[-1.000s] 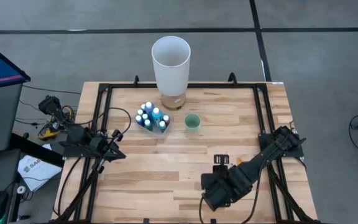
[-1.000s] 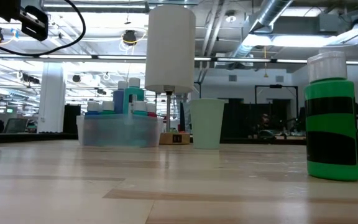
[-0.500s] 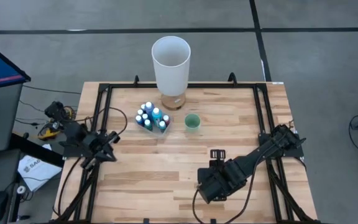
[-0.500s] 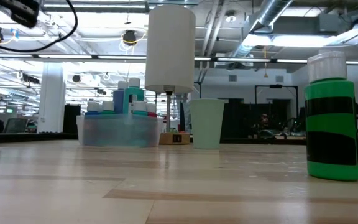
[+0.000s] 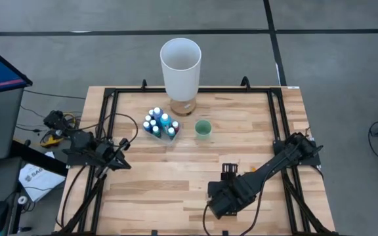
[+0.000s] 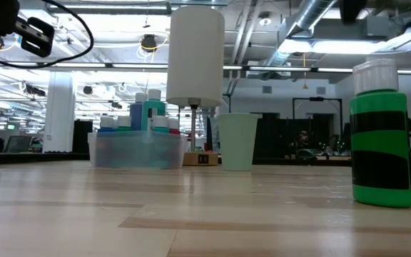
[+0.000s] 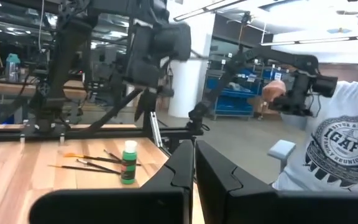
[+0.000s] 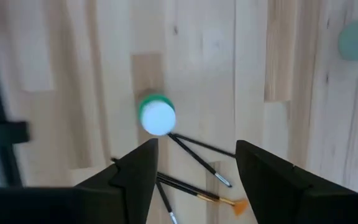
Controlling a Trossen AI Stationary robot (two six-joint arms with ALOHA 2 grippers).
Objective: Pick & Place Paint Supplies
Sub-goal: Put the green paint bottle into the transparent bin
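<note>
The right gripper (image 8: 194, 165) is sliding nearer the green bottle (image 8: 157, 116), and its jaws are opening wide.
It is hanging over the bottle, holding nothing; the brushes (image 8: 197, 158) are lying just beside it. The left gripper (image 7: 193, 163), well apart, is staying shut.

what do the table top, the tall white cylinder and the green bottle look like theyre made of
Table top: pale wood planks, satin finish; grain and seams show.
Tall white cylinder: probably plastic or paper; smooth, matte, thin-rimmed, hollow.
Green bottle: likely plastic, slightly glossy, with a white cap and dark bands.
</note>
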